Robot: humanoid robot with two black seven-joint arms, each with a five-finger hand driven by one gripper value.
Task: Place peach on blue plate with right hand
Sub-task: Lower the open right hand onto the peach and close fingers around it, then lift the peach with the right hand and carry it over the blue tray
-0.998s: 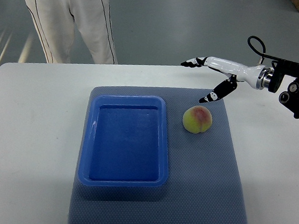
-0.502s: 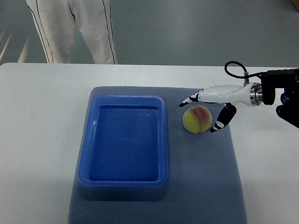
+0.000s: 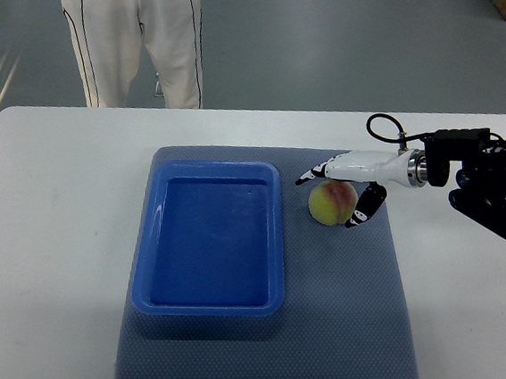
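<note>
Peach (image 3: 332, 203) handling is your concern: round, soft and easily bruised, so cup it across its widest part with light pressure. Nearest you sits the empty blue plate (image 3: 212, 239); just right of it the peach rests on the grey mat (image 3: 348, 324), and your right hand (image 3: 342, 194) straddles it, fingers spread, not yet closed.

Your way from the round yellow-red peach (image 3: 332, 202) to the blue plastic plate (image 3: 212, 236) is open grey mat (image 3: 339, 314). Only the plate's raised rim stands between. A person in white trousers (image 3: 134, 30) stands behind the white table (image 3: 48, 224).
</note>
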